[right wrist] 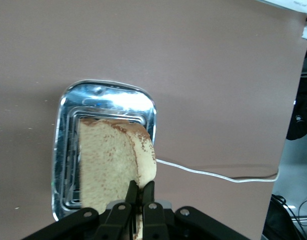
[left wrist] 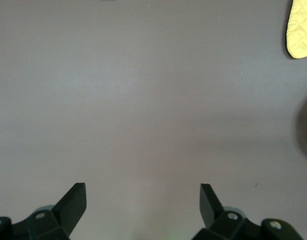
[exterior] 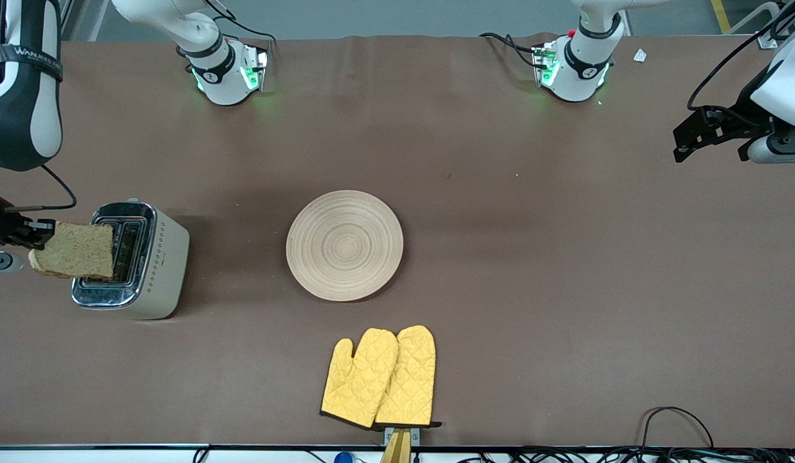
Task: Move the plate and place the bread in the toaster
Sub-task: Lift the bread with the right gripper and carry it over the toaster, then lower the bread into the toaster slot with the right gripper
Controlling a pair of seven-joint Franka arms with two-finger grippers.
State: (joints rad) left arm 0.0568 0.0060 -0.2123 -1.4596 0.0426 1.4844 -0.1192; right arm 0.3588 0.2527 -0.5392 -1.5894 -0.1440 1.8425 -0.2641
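A: Where is the bread (exterior: 76,251) at this moment?

B: The right gripper (right wrist: 139,192) has it. Its 2 fingers are pressed together on one edge of the slice, and the slice hangs in the air over the toaster (exterior: 132,259) — over the chrome top, just above the slots, but not inside a slot.

A: And the toaster itself?

B: It stands at the right arm's end of the table (exterior: 565,270). Its white cord (right wrist: 213,174) lies on the brown surface beside it.

A: What about the plate (exterior: 345,245)?

B: It lies flat near the middle of the table, well apart from the toaster, with nothing on it. 2 yellow oven mitts (exterior: 379,378) lie nearer to the front camera than the plate.

A: The left gripper (left wrist: 142,197)?

B: It waits — fingers spread wide, holding nothing, in the air over bare table at the left arm's end.
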